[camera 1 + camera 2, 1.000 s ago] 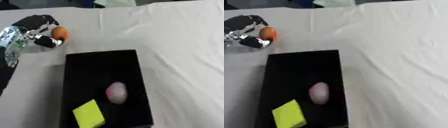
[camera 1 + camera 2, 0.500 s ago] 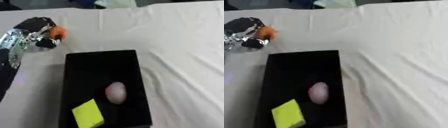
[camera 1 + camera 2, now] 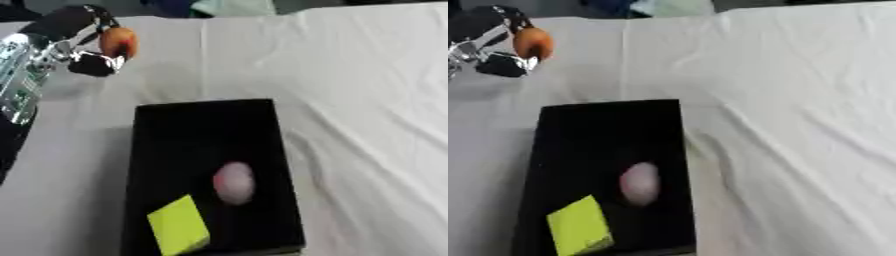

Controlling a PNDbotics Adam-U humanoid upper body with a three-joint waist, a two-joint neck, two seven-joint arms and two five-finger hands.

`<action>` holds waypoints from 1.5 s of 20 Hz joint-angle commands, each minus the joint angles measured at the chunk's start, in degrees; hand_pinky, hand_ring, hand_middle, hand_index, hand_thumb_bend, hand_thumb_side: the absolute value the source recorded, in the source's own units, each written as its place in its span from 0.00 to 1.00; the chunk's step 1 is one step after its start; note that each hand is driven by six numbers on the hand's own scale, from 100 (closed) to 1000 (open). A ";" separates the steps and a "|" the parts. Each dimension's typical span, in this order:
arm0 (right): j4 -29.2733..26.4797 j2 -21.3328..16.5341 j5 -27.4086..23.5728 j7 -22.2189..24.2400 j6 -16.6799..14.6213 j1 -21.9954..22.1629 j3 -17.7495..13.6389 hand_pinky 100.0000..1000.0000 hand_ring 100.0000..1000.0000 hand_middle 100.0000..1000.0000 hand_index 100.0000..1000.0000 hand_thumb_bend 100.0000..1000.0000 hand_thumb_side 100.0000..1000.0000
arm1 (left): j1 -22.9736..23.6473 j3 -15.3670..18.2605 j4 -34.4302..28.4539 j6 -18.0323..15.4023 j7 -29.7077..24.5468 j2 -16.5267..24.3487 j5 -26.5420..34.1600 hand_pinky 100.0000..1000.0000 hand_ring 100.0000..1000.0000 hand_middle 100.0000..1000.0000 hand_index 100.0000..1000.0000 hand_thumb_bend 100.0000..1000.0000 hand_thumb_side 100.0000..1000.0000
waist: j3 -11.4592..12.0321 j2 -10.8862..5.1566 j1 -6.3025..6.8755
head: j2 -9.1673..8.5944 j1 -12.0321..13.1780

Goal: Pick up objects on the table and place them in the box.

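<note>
A small round orange object (image 3: 119, 42) sat pinched in the curled fingers of the left hand (image 3: 80, 46), up beyond the far left corner of the black box (image 3: 208, 130); inside the box lay a pale pink egg-shaped thing (image 3: 234, 182) and, nearer, a yellow-green block (image 3: 178, 231); white cloth covered the table (image 3: 350, 90).

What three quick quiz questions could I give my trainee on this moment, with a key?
1. True or false: the left hand has its fingers curled round the orange ball.
2. Which things lie inside the black box? A) a pink egg-shaped object and a yellow block B) two orange balls C) nothing
3. Fill in: the tablecloth is ____ in colour.

Key: 1 true; 2 A; 3 white.
</note>
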 commanded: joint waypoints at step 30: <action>-0.85 -0.69 0.86 1.43 -0.20 -0.86 -0.02 0.86 0.62 0.56 0.79 0.00 1.00 | 10.56 -19.40 -43.58 -2.59 -9.60 6.55 20.90 0.55 0.66 0.70 0.72 0.00 0.30 | 1.67 -4.10 0.06 | 3.94 -1.28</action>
